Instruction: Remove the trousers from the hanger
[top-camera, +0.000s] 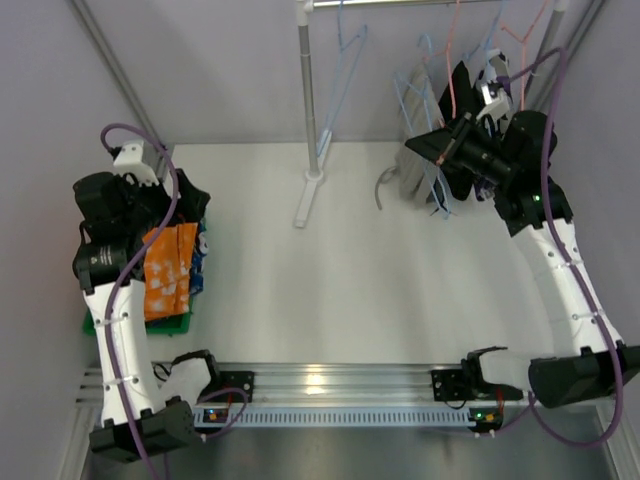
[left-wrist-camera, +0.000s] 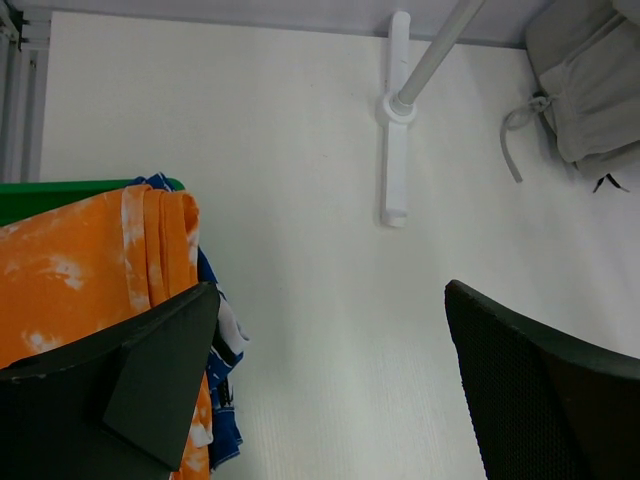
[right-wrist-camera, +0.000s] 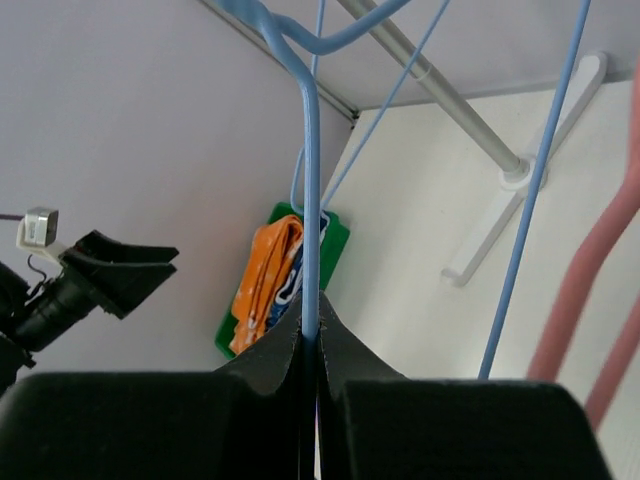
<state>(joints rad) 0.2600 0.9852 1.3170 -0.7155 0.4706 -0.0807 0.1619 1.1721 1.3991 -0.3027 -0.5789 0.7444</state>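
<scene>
Grey trousers (top-camera: 414, 168) hang at the right end of the rail; they also show in the left wrist view (left-wrist-camera: 588, 88). My right gripper (top-camera: 441, 146) is shut on an empty hanger's blue wire (right-wrist-camera: 310, 200), pinched between the jaws (right-wrist-camera: 310, 328). Orange trousers (top-camera: 168, 268) and blue patterned trousers (top-camera: 200, 262) lie in a green bin (top-camera: 92, 322) at the left. My left gripper (top-camera: 186, 205) hangs open and empty beside the bin's right rim, with the orange (left-wrist-camera: 85, 265) and blue (left-wrist-camera: 222, 420) trousers by its left finger.
The rack's upright pole (top-camera: 308, 90) stands on a white foot (top-camera: 308, 198) at the table's back middle. Empty blue (top-camera: 345, 70) and pink (top-camera: 520, 35) hangers hang on the rail. A pink hanger (right-wrist-camera: 590, 290) is close to my right gripper.
</scene>
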